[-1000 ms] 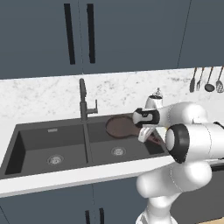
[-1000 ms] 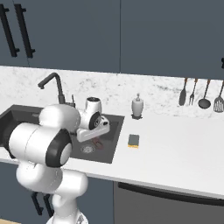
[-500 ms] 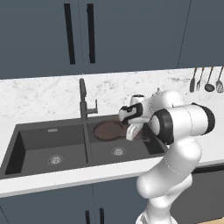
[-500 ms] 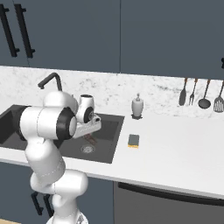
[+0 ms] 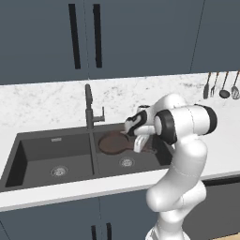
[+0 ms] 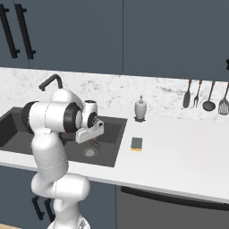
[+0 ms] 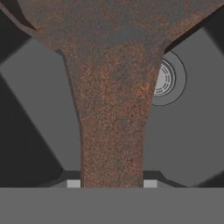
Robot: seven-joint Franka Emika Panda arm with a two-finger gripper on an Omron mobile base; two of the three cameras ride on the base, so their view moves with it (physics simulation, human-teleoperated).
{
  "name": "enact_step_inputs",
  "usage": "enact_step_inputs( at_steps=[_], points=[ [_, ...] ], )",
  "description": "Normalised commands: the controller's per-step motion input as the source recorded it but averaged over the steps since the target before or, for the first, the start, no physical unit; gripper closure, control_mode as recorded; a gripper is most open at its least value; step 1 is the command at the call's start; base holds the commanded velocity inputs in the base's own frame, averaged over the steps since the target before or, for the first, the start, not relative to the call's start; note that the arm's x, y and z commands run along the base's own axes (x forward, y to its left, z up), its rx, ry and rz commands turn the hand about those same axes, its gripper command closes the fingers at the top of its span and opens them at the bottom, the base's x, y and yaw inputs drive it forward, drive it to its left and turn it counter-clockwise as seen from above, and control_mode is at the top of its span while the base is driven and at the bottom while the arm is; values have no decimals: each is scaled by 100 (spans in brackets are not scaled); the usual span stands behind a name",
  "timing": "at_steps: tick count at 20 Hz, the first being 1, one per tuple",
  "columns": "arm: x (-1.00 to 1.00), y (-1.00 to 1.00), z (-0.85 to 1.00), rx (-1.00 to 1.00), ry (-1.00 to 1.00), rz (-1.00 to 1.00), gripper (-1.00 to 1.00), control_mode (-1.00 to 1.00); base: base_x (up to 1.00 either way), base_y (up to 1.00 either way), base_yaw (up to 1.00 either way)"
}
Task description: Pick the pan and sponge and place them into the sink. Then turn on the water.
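A simulated kitchen: dark blue-grey cabinets above a white marble counter (image 6: pixel 179 152), with a dark grey double-basin sink (image 5: pixel 56 150) let into its left part.

The gripper (image 5: pixel 140 143) hangs over the right basin, its jaws closed narrowly on the handle of the pan (image 5: pixel 112 142); in the hand view the rusty brown handle (image 7: pixel 112 144) runs straight up between the two finger tips and widens into the pan body. The pan is held above the right basin, near the basin's back edge and just in front of the faucet (image 5: pixel 89 108), with the right drain (image 5: pixel 126 162) below it. It is not yet set down.

The pan is small, round and shallow, dark reddish-brown with a mottled, rust-like surface.

The sponge (image 6: pixel 137 143), yellow with a blue-grey top, lies flat on the counter just beside the sink's right edge, apart from the soap dispenser (image 6: pixel 141 108) nearer the back wall. Utensils (image 6: pixel 203 95) hang at the far right. No water runs.

Risks, as judged: a grip so far out on the handle lets the pan's weight twist it in the jaws; releasing from this height could drop it hard or leave it propped on the basin divider; swinging left could knock the faucet.
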Motion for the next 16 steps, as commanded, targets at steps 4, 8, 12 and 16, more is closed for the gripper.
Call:
enact_step_inputs(
  at_steps=[4,8,12,16],
  points=[
    [28,0,-41,0,0,0,100,-100,0,0,0],
    [24,0,-49,0,1,0,100,-100,0,0,0],
    [19,0,-42,0,1,0,100,-100,0,0,0],
    [23,0,-41,0,0,2,100,-100,0,0,0]
  ],
)
